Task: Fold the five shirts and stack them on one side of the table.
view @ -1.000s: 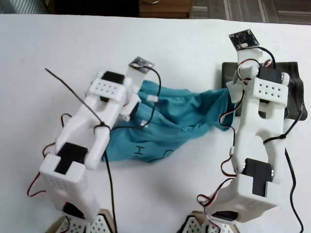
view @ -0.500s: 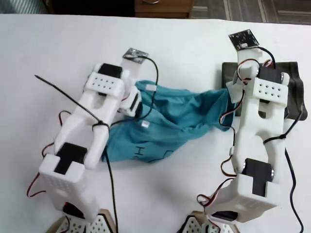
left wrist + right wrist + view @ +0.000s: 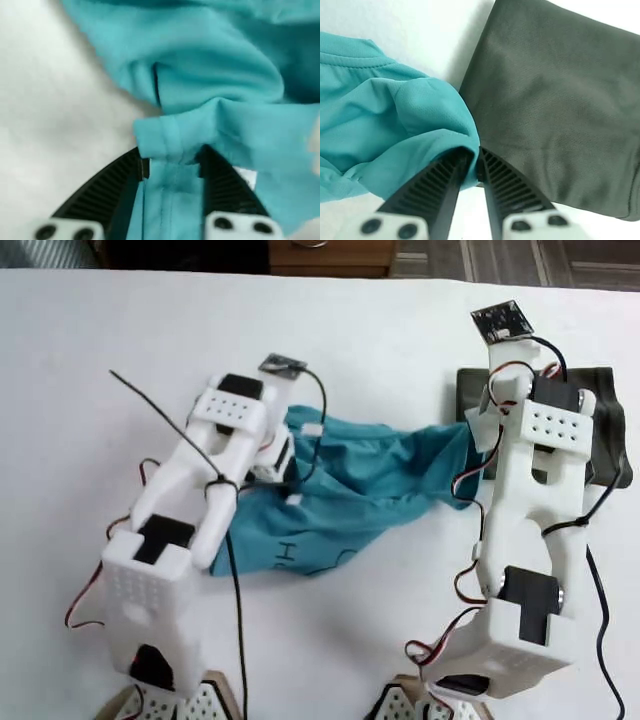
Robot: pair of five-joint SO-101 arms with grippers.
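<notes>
A teal shirt lies crumpled across the middle of the white table, stretched between both arms. My left gripper is open around a bunched fold of the teal shirt at its left end. The right gripper pinches the teal shirt at its right edge, right beside a folded dark grey shirt. That dark shirt lies flat at the table's right side, partly hidden under the right arm.
The white table stretches bare to the left and far side. A black cable sticks out from the left arm. A dark cabinet and floor lie beyond the far table edge.
The left arm has swung its wrist slightly right and nearer. The right arm has kept still.
</notes>
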